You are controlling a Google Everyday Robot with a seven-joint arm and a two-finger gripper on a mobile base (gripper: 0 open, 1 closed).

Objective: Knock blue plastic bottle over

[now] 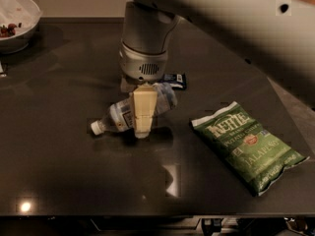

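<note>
The blue plastic bottle [116, 117] lies on its side on the dark table [69, 176], its white cap pointing front-left and its base toward the back right. My gripper [141, 128] hangs down from the white arm right over the bottle's middle. Its cream-coloured part crosses in front of the bottle and hides part of the label. The tip hangs well above the table, over the bottle.
A green Kettle chip bag [248, 149] lies flat to the right. A dark blue snack wrapper [175, 79] lies just behind the bottle. A white bowl [19, 21] with food stands at the back left corner. The table's front edge is near the bottom.
</note>
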